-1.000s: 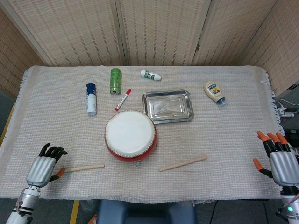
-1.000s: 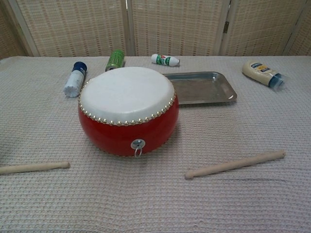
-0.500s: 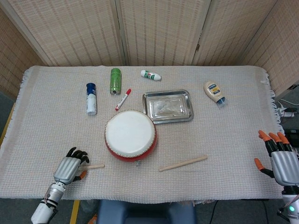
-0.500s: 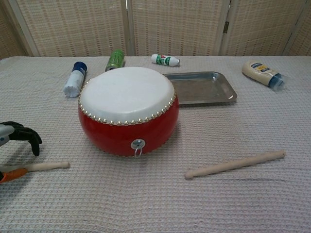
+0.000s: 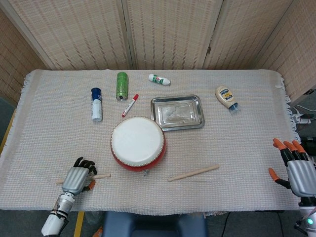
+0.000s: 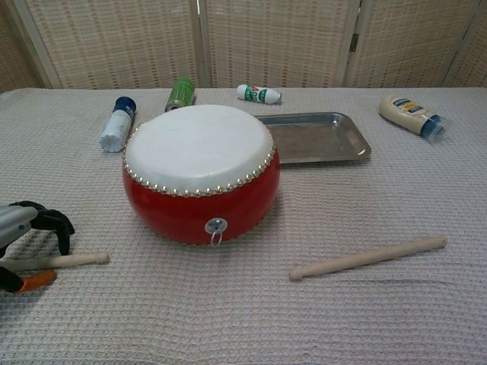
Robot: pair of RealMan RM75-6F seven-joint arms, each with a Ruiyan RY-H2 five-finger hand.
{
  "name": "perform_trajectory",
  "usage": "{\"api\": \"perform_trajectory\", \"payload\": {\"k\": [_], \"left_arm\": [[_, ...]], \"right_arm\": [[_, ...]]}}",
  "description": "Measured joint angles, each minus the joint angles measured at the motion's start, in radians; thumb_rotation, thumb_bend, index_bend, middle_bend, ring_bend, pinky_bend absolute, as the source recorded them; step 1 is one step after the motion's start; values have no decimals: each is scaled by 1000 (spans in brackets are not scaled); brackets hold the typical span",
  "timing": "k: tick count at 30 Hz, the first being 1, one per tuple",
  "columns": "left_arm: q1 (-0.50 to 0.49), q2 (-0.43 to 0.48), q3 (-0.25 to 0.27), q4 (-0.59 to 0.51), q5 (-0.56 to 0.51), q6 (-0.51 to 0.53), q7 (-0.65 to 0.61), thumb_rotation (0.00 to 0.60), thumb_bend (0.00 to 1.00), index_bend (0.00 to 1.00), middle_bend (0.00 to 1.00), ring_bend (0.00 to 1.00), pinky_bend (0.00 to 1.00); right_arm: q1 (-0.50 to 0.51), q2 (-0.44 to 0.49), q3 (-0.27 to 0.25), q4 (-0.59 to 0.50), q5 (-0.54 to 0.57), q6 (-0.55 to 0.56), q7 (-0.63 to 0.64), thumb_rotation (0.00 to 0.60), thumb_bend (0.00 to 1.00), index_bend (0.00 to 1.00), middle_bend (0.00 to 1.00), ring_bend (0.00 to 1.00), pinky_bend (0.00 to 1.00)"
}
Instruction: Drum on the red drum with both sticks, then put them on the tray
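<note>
Sticks: two, both wooden, both flat on the cloth in front of the red drum [image 5: 138, 143]. Left stick [image 5: 98, 176] lies under the left hand [image 5: 78, 178], whose dark fingers [image 6: 53, 222] arch over it with the thumb on the near side; cannot tell whether they actually clamp it yet. Right stick [image 5: 193, 173] lies loose and angled, near the drum's right front, untouched. Right hand [image 5: 298, 172] is at the table's far right edge, well apart from that stick, fingers spread and holding nothing. One drum, upright, white skin up, metal ring facing the chest camera. One metal tray [image 5: 177, 112], just behind and right of the drum, nothing in it. Clutter behind: one blue-capped bottle [image 5: 96, 104], one green can [image 5: 122, 85] lying down, one red marker [image 5: 130, 104], one small white-green bottle [image 5: 159, 79], one mayonnaise bottle [image 5: 226, 97] on its side at right. Drum sits between left stick and tray.
</note>
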Motion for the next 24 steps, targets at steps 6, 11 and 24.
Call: {"api": "perform_trajectory", "payload": {"k": [6,11,24], "left_arm": [[-2,-14,1,19,-1,4,-19,600,400,540,252,168,80],[0,-14,1,25,16,17,-69,600,435,580,307,204,104],[32,63,-39,19,117,116,-681,600,491,608,448,314,176]], "right_arm": [[1,4,-3,-1,-4,-4,18,600,242,63,193,0,39],[0,8,-3,-5,-6,0,22,600,242,63,193,0,39],[-11,16,-5,-28,-23,30,11,600,242,65,194,0,39]]}}
